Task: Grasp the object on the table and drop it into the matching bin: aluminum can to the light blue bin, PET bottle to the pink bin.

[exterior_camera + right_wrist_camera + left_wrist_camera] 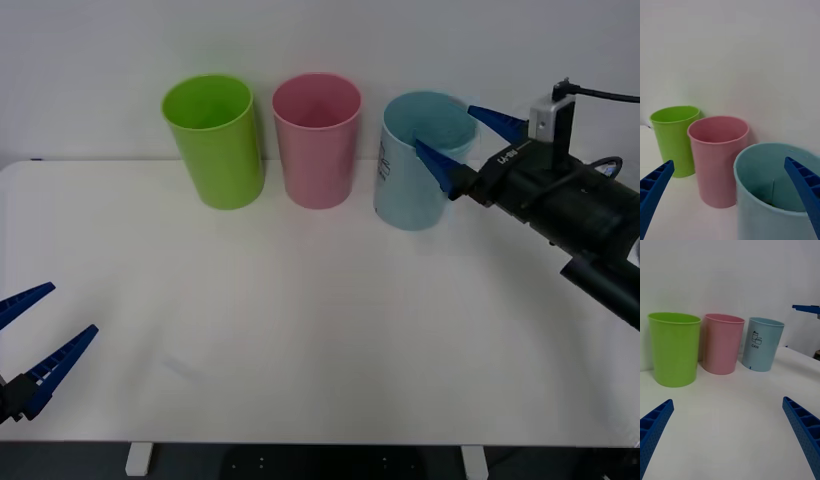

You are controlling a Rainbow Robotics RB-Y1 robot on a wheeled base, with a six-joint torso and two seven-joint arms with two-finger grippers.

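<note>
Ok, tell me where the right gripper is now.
In the front view the right gripper hangs open over the mouth of the light blue bin, at the right end of the row, beside the pink bin.

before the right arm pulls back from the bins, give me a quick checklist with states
1. Right hand open: ok, fingers spread over the light blue bin.
2. Hand empty: ok, nothing between its fingers in the right wrist view.
3. Can inside the light blue bin: cannot tell, only a dark patch shows at its bottom.
4. Pink bin and lime green bin upright: ok.
5. Left hand out of the way: ok, open at the table's near left edge.
</note>
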